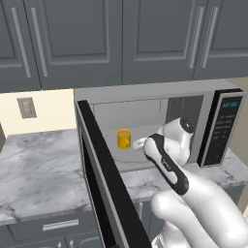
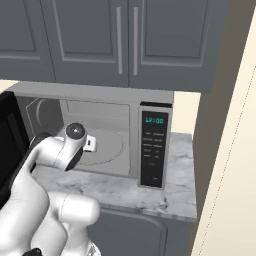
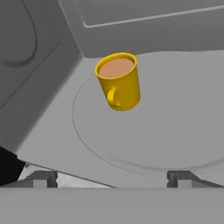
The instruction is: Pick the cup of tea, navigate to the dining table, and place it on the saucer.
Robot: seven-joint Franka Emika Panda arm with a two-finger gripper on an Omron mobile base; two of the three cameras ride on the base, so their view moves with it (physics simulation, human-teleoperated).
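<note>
Before the open microwave (image 1: 145, 121), the arm levels its spread end effector (image 3: 111, 177) at the cup of tea (image 3: 119, 82).

Yellow cup of tea (image 3: 118, 82) (handled, full) upright inside microwave (image 1: 193, 92).

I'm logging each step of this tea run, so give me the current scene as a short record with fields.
cup of tea: yellow mug, upright on the turntable inside the microwave, brown tea inside
microwave door: swung open
gripper: jaws open, empty, at the oven opening, pointed at the mug, not touching it
handle: faces the gripper
counter: marble, under grey cabinets
task stage: mug not yet picked
</note>
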